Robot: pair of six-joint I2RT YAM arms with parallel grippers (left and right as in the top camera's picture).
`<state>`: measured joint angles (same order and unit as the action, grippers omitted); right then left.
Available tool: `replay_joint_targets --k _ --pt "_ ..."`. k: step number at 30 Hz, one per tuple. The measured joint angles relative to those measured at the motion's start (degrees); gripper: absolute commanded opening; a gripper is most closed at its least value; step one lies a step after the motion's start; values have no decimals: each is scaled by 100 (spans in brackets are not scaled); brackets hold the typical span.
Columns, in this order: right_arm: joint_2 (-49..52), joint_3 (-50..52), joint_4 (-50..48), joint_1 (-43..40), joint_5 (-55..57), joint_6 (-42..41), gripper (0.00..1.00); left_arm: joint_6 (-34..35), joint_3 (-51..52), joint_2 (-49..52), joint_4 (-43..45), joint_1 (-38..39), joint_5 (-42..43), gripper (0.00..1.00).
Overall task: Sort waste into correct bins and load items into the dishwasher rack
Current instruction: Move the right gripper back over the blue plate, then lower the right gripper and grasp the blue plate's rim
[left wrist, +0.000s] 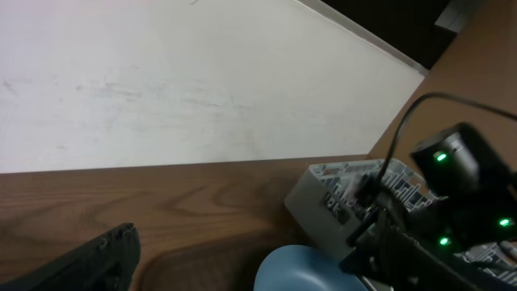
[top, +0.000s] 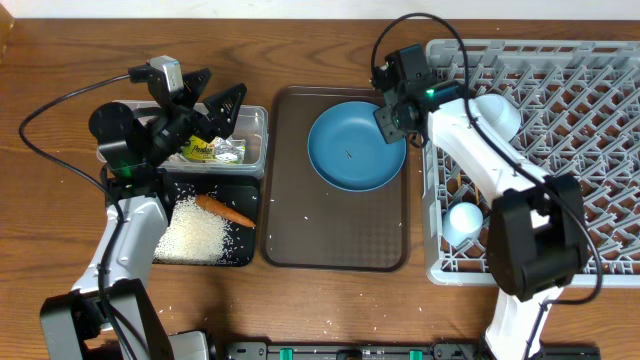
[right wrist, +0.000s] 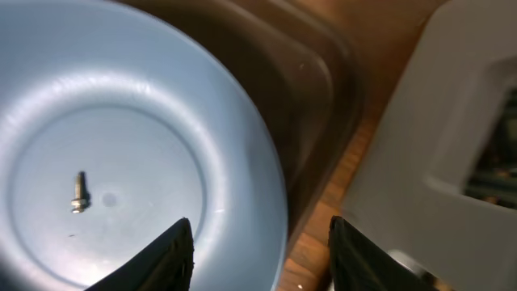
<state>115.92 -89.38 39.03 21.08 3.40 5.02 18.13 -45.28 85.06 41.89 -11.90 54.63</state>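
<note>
Right pincer [right wrist: 260, 230] half-open astride the rim of the large round blue plate [right wrist: 121, 121], gripping nothing. My left pincer [top: 224, 86] gapes wide, empty.

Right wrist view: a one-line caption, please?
Right gripper open over the rim of the blue plate in the brown tray, dishwasher rack alongside.

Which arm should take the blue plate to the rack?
Right. The right gripper hangs open astride the rim of the blue plate, beside the rack. The left gripper is open over the clear tub, farther off.

Carrot [top: 225, 211], rice [top: 193, 232] in blk tray [top: 243, 250]
</note>
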Motion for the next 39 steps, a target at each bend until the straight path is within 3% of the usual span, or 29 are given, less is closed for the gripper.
replay_joint_targets --k 9,11,15,24,27,29,39 --pt "400 4 -133 0 -15 0 45 0 0 0 0 0 0 96" --pt "404 4 -162 0 -15 2 40 0 0 0 0 0 0 96" --pt "404 7 -184 0 -2 39 19 0 0 0 0 0 0 96" --pt "404 9 -170 -2 -13 -2 18 0 0 0 0 0 0 96" --pt "404 9 -144 -2 -13 -7 11 0 0 0 0 0 2 96" --pt "404 9 -116 -2 -11 -9 2 0 0 0 -2 0 2 97" --pt "400 9 -66 -2 -55 -66 1 0 0 0 0 0 0 97"
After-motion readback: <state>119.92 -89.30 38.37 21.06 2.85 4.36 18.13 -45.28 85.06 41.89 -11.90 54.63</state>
